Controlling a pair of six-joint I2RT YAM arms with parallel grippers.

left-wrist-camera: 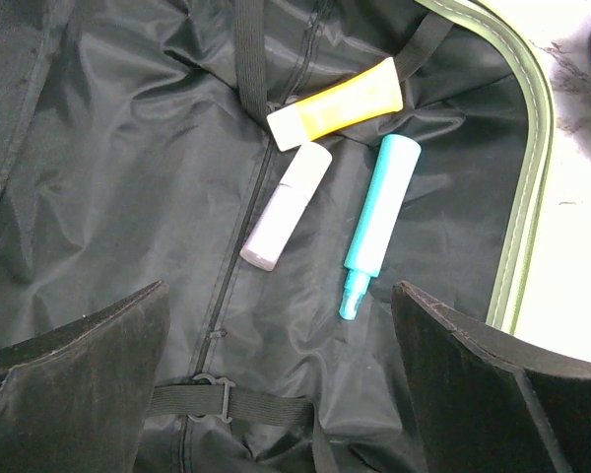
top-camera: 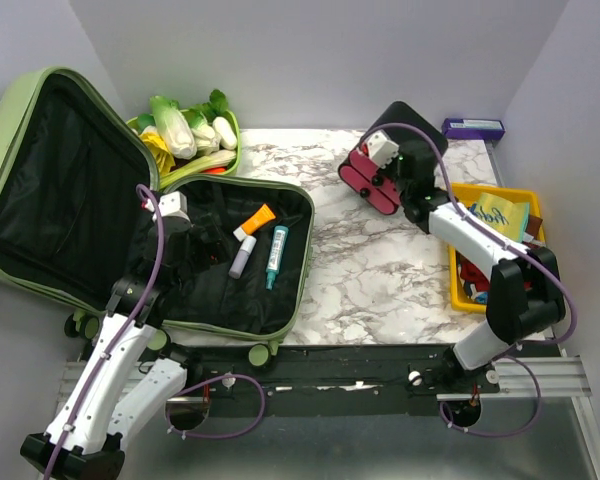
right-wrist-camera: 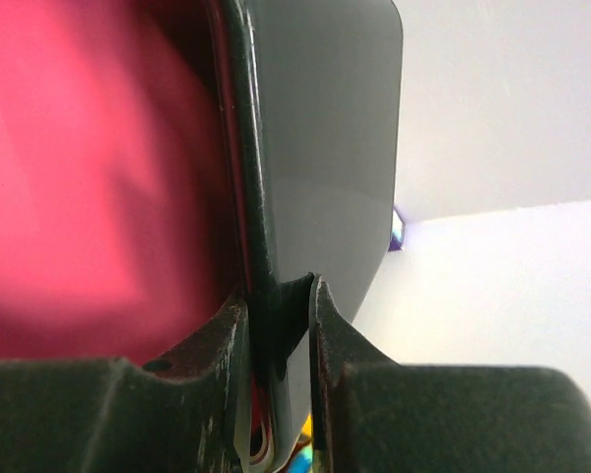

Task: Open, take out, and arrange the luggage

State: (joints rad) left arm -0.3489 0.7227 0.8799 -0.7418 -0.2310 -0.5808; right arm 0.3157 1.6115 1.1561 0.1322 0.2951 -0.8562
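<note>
The luggage (top-camera: 50, 190) takes up the left of the top view, lying open. Its pale green lid leans back at the upper left, and its lower half rests flat on the marbled surface (top-camera: 380, 270), black lining up. Three things lie on that lining, close together: an orange tube (top-camera: 260, 217), a pale lilac bottle (top-camera: 241, 258) and a teal tube (top-camera: 276, 255). The left gripper (top-camera: 185, 245) hangs over the lower half with its jaws spread wide, holding nothing. In its wrist view the gripper (left-wrist-camera: 279, 296) frames the orange tube (left-wrist-camera: 340, 103), the lilac bottle (left-wrist-camera: 286, 207) and the teal tube (left-wrist-camera: 379, 212) from above. The luggage's green rim (left-wrist-camera: 532, 148) curves down the right side of that view. The right gripper (top-camera: 400, 175) is at the upper middle of the top view, pinching a black box (top-camera: 410, 118) with pink-red ends. In the right wrist view the gripper (right-wrist-camera: 276, 315) has its fingers pressed onto a thin dark wall of the box (right-wrist-camera: 325, 148), with pink-red filling the left of the frame. A yellow tray (top-camera: 454, 280) holding small items lies at the right edge of the surface. A purple box (top-camera: 473, 127) lies at the upper right. A green basket (top-camera: 237, 140) of toy vegetables stands just behind the luggage.
</note>
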